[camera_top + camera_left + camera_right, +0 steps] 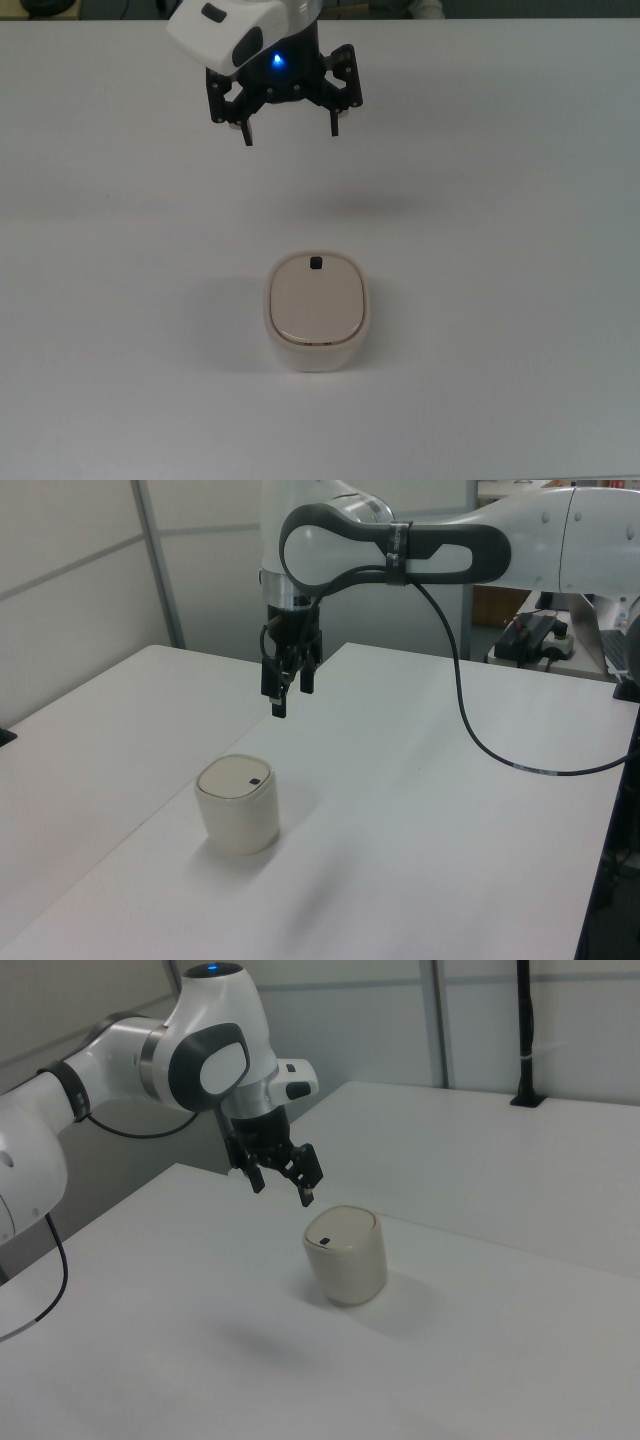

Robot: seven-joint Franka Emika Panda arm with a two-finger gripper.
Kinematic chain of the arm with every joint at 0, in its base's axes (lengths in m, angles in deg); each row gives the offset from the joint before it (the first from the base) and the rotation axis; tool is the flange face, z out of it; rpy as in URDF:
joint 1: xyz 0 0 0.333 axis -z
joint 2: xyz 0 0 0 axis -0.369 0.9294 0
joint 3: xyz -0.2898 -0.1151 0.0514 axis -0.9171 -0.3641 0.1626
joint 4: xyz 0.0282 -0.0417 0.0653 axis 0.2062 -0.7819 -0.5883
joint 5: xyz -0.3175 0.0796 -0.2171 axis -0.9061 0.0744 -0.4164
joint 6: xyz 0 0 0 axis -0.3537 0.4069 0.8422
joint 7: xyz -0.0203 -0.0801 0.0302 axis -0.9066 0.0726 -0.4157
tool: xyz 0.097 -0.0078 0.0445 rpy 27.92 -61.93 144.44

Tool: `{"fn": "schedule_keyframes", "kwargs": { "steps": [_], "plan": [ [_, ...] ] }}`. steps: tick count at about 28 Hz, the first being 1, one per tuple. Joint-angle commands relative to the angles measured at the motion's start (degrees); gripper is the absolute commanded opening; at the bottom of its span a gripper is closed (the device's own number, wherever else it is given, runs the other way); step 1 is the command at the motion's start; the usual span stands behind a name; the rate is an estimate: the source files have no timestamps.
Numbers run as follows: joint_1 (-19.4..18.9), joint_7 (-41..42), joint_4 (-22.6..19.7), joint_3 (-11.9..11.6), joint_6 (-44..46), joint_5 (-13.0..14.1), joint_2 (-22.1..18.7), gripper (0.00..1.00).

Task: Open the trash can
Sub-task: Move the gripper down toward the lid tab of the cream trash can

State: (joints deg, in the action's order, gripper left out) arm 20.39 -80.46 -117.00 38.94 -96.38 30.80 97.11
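Gripper [290,133] in the top view's upper centre-left, fingers spread wide and holding nothing, raised above the white table [520,200], trash can [317,312] lower centre, apart from it, beige lid [315,298] closed.

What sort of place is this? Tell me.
Probably a robotics lab: a bare white table holding only a small cream plastic trash can, a white robot arm, and partition panels behind.
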Motion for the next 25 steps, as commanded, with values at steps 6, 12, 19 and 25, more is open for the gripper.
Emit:
{"fn": "schedule_keyframes", "kwargs": {
  "steps": [6, 12, 19, 25],
  "plan": [
    [-0.49, -1.3, -1.09, -0.75, -5.06, -2.02, -0.29, 1.0],
    [-0.58, -6.93, -1.18, -0.23, -9.55, -4.12, 1.81, 1.0],
    [-1.81, -7.54, -1.18, -0.05, -12.36, -5.53, 4.53, 0.76],
    [-2.5, -7.63, -1.26, -0.05, -13.16, -5.53, 5.16, 0.24]
  ]
}}
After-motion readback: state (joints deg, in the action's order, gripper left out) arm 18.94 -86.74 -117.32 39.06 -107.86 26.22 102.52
